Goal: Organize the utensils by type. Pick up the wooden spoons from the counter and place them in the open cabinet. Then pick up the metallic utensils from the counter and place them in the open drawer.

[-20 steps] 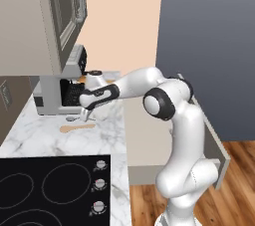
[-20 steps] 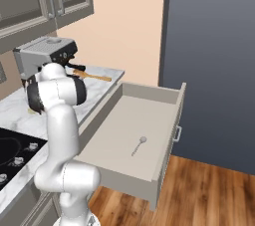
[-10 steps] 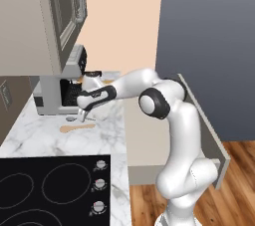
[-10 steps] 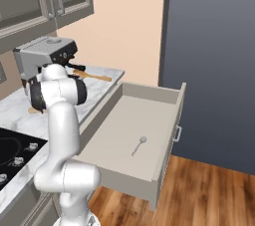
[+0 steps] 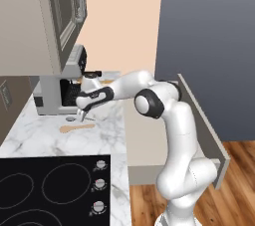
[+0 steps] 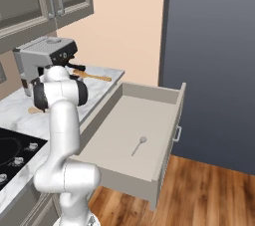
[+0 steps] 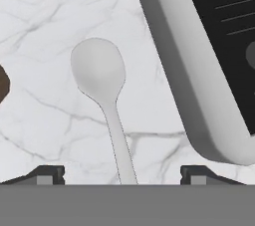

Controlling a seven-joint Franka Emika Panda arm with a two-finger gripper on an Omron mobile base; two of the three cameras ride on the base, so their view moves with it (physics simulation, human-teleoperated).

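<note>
Change since the earlier frames: my arm has come lower over the counter; my gripper now sits nearer the marble beside the coffee machine. Drawer, spoons and base have not shifted.

Left base view, gripper (image 5: 79, 116): low over the counter (image 5: 40, 130), just in front of the coffee machine (image 5: 59, 86), pointing down.
Left base view, wooden spoon (image 5: 76, 128): flat on the marble, just beside and in front of my gripper, handle pointing right.
Left base view, cabinet (image 5: 60, 16): above the machine, door shut.
Left base view, cooktop (image 5: 45, 190): black glass, well apart from my gripper.

Right base view, open drawer (image 6: 130, 130): pulled out fully, right of my arm.
Right base view, metal spoon in drawer (image 6: 138, 146): lies flat on the pale drawer floor, bowl toward the far end.
Right base view, second wooden spoon (image 6: 92, 75): on the counter behind the coffee machine's spout side, handle toward the drawer.
Right base view, gripper: hidden behind my own arm.

Hand view, metallic spoon (image 7: 102, 93): flat on the marble directly below me, bowl at top, handle running down between my fingertips (image 7: 47, 174).
Hand view, coffee machine base: grey rim and dark grille at upper right, close beside the spoon.
Hand view, jaws: spread wide, one tip either side of the handle, apart from it; nothing gripped.
</note>
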